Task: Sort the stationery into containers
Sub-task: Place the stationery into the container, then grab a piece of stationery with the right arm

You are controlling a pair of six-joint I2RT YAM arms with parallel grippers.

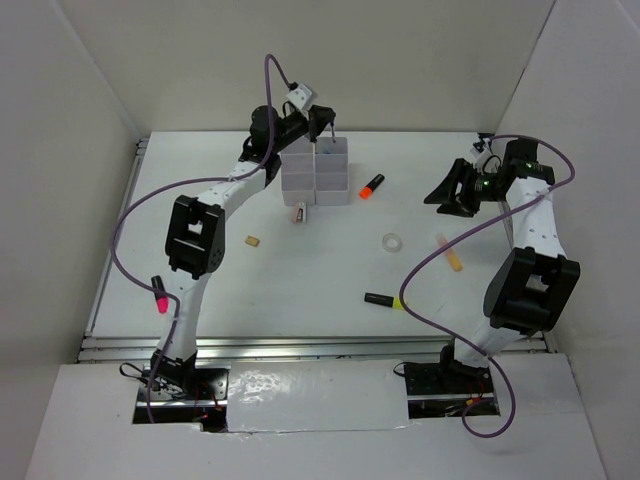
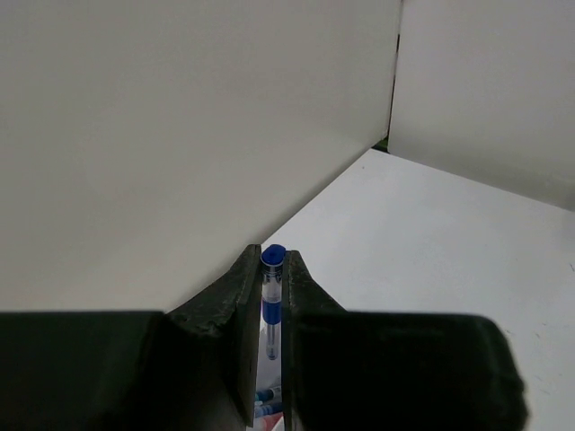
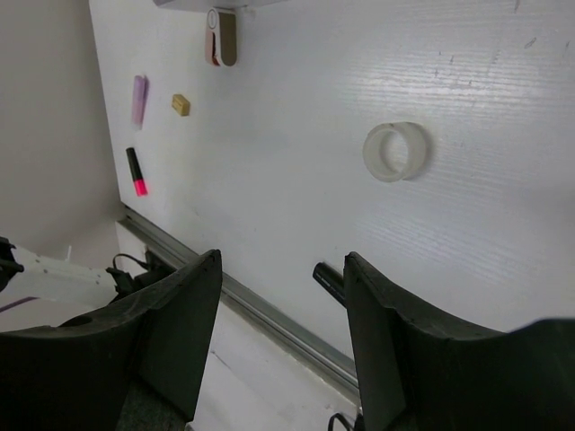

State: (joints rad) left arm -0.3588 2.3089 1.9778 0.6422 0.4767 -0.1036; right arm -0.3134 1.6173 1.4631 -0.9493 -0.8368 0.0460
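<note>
The containers (image 1: 316,174) are a white block of square bins at the back centre of the table. Just above them my left gripper (image 1: 326,130) (image 2: 272,258) is shut on a thin blue pen (image 2: 271,307), which points down; more blue pens (image 2: 263,395) show in a bin below. My right gripper (image 1: 441,201) (image 3: 280,257) hangs open over the right side with nothing between its fingers. On the table lie an orange highlighter (image 1: 371,185), a clear tape ring (image 1: 392,242) (image 3: 396,151), a yellow-and-black highlighter (image 1: 385,300) (image 3: 329,278), a tan eraser (image 1: 253,241) (image 3: 181,105) and a pink marker (image 1: 158,295) (image 3: 137,172).
A small white-and-tan item (image 1: 300,212) (image 3: 221,36) lies just in front of the bins. A pale marker (image 1: 449,253) lies near the right arm, and a pale purple one (image 3: 139,97) beside the eraser. White walls close in the back and sides; a metal rail (image 1: 300,344) edges the front.
</note>
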